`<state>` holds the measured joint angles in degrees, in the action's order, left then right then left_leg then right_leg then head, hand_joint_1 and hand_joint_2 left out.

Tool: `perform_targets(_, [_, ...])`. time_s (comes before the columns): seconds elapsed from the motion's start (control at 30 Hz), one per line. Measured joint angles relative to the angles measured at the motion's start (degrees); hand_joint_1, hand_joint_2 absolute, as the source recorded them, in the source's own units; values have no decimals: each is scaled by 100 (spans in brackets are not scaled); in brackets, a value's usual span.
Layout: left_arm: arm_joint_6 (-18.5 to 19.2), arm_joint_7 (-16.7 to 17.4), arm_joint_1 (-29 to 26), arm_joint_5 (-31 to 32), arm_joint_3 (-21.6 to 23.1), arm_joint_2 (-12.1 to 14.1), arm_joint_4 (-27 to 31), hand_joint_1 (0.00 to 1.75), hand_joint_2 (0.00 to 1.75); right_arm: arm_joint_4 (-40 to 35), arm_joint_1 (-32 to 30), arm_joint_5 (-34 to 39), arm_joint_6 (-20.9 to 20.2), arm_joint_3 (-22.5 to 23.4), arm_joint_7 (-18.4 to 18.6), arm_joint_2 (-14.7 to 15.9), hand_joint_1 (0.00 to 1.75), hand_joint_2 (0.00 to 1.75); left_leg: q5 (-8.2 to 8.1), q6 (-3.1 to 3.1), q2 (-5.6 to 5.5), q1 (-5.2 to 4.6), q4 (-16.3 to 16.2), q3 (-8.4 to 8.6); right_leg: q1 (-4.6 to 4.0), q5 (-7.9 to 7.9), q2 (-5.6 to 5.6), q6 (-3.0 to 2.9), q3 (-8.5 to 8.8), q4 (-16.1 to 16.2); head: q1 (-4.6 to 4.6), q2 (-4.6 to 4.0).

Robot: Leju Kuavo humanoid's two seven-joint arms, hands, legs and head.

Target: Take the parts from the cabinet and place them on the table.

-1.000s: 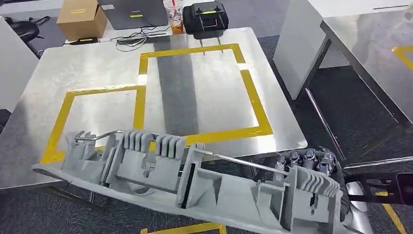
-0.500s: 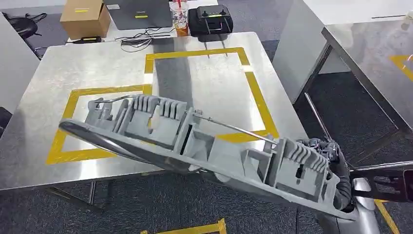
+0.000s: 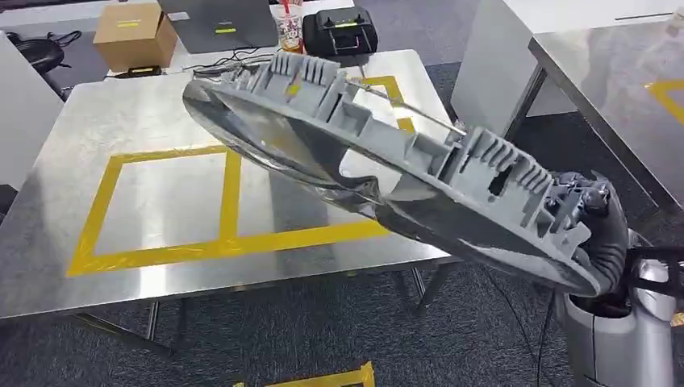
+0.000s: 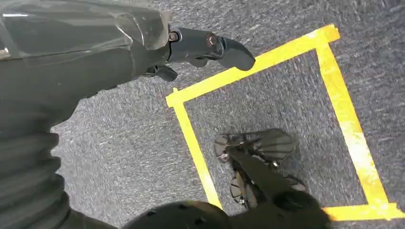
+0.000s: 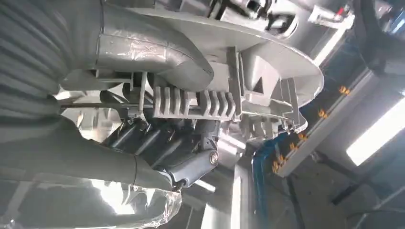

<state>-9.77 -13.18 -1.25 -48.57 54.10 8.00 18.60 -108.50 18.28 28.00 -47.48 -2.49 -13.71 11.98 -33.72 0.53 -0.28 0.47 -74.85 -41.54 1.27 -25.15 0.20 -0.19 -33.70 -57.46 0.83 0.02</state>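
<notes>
A long grey plastic part with ribs and clips hangs tilted in the air above the steel table. Its far end reaches over the table's back edge, and its near end sticks out past the table's right front corner. My right hand grips that near end. In the right wrist view its dark fingers curl under the part's ribbed edge. My left hand hangs over grey carpet, holding nothing, with a finger stretched out.
Yellow tape marks two rectangles on the table. At its back stand a cardboard box, a laptop, a cup and a black case. A second steel table stands to the right across a carpeted gap.
My right hand has risen and swung the part up from below the table's front edge. The part now slants high over the table, its far end near the back.
</notes>
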Motion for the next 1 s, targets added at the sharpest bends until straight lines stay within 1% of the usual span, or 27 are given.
perform_targets(0.03, [-18,0,-10,-4,-4,-7,7,0,175,33,39,-40,69,24,22,15,166,175,11,1,0,9,-141,-90,0,-1,0,0,2,-2,-2,0])
perform_targets(0.07, [-48,0,-18,-7,-15,-9,18,0,175,77,86,-75,132,53,44,37,166,175,123,-6,0,14,-52,-71,-1,-1,1,1,8,-1,0,0])
perform_targets(0.1, [-77,-2,-22,-11,-35,-11,44,0,175,136,148,-110,191,116,68,81,166,175,372,-19,1,14,333,89,-3,-2,1,3,14,-1,-2,0])
perform_targets(0.13, [-105,0,-22,-11,-44,-11,61,0,175,171,213,-121,213,158,79,107,166,175,657,-42,2,13,896,352,-3,-2,1,4,21,-1,-2,0])
perform_targets(0.17, [-114,0,-26,-13,-57,-9,79,0,175,199,268,-131,226,184,90,127,166,175,857,-73,2,11,1362,587,-5,-2,1,7,23,1,-2,0])
perform_targets(0.2, [-116,0,-23,-13,-70,2,90,0,175,234,329,-138,234,221,92,158,166,175,826,-96,-2,-22,1670,742,-47,-5,3,25,6,-8,-7,0])
perform_targets(0.27, [-168,2,-37,-13,-83,0,120,0,175,278,401,-336,393,265,122,201,166,175,828,-123,0,-47,1680,724,-46,-1,6,83,-15,-5,-7,0])
perform_targets(0.33, [-219,4,-57,-13,-116,4,151,0,175,343,453,-718,671,271,214,236,166,175,835,-189,-5,-77,1693,733,-22,15,3,159,8,36,-7,0])
perform_targets(0.37, [-225,24,-61,-13,-140,4,177,0,175,398,507,-934,825,282,271,300,166,175,908,-260,-3,-4,1793,814,-8,-19,-6,183,-47,-34,-4,2])
perform_targets(0.4, [-219,26,-62,-5,-149,2,209,0,175,543,646,-1219,980,282,323,425,166,175,924,-293,-12,-28,1809,817,-14,-133,-8,170,-135,-224,-26,0])
perform_targets(0.43, [-190,31,-61,7,-153,2,225,0,175,735,846,-1534,1146,262,385,560,166,175,939,-322,-14,-36,1808,800,-7,-333,-9,132,-341,-638,-28,0])
perform_targets(0.47, [-153,31,-61,15,-160,0,229,0,175,934,1013,-1886,1354,232,446,705,166,175,944,-332,-15,-49,1807,788,-8,-514,-8,112,-574,-1117,-22,0])
perform_targets(0.5, [-129,31,-62,33,-164,-4,229,0,175,1105,1150,-2172,1527,192,481,829,166,175,945,-342,-19,-57,1804,773,-10,-655,-7,112,-797,-1566,-26,0])
perform_targets(0.53, [-103,29,-65,44,-166,-4,227,0,175,1326,1271,-2404,1655,129,503,974,166,175,948,-346,-28,-63,1803,770,-6,-700,-9,139,-941,-1847,-26,0])
perform_targets(0.57, [-92,31,-67,55,-166,-7,227,0,175,1491,1367,-2501,1730,85,514,1071,166,175,947,-346,-44,-63,1800,770,-3,-635,-9,178,-926,-1795,-26,0])
perform_targets(0.6, [-85,29,-67,61,-166,-9,227,0,175,1614,1431,-2599,1769,68,542,1163,166,175,946,-344,-50,-62,1795,775,-3,-485,-10,225,-780,-1492,-28,0])
perform_targets(0.63, [-64,29,-66,67,-168,-15,227,0,175,1702,1496,-2700,1821,57,559,1234,166,175,944,-341,-56,-62,1789,778,-1,-321,-11,265,-602,-1108,-35,0])
perform_targets(0.67, [-26,29,-64,79,-170,-24,227,0,175,1797,1663,-2928,1909,-33,639,1323,166,175,928,-317,-56,-66,1765,780,5,-65,-14,307,-295,-443,-46,0])
perform_targets(0.7, [19,26,-49,109,-170,-28,210,0,175,1929,1853,-3153,2014,-174,728,1400,166,175,910,-290,-47,-104,1740,727,2,31,-21,305,-114,-66,-48,0])
perform_targets(0.73, [54,26,-21,109,-170,-31,195,0,175,2110,2031,-3386,2139,-298,810,1462,166,175,885,-269,-35,-136,1673,689,-16,44,-8,241,-109,-38,-35,0])
perform_targets(0.77, [100,24,-2,118,-170,-41,160,0,175,2391,2280,-3733,2332,-512,902,1549,166,175,896,-252,-34,-136,1680,673,-19,54,-13,205,-134,-49,-28,0])
perform_targets(0.83, [151,22,17,118,-170,-61,100,0,175,2945,2779,-4375,2606,-945,990,1633,166,175,909,-213,-26,-119,1682,670,-39,63,-10,159,-142,-48,-35,0])
perform_targets(0.87, [159,24,30,118,-173,-65,70,0,175,3279,3067,-4741,2754,-1235,1040,1670,166,175,872,-172,-27,-112,1650,632,25,82,-14,121,-127,-26,-46,0])
perform_targets(0.9, [173,22,34,118,-175,-85,64,0,175,3589,3355,-4993,2865,-1497,1051,1685,166,175,779,-120,-21,-103,1510,566,24,77,-18,112,-127,-27,-29,0])
perform_targets(0.93, [181,24,45,118,-177,-83,52,0,175,3864,3605,-5190,2976,-1721,1062,1685,166,175,631,-81,-15,-79,1236,433,26,85,-20,75,-129,-28,-4,0])
perform_targets(0.97, [196,30,49,118,-177,-83,33,0,175,4286,3934,-5495,3145,-2068,1067,1666,166,175,398,-40,-8,-45,696,169,22,84,-19,69,-134,-29,-7,0])
perform_targets(1.0, [205,48,48,118,-175,-87,26,0,175,4651,4198,-5727,3295,-2360,1067,1624,166,175,245,-19,-6,-26,239,-60,16,83,-17,66,-133,-30,-4,0])
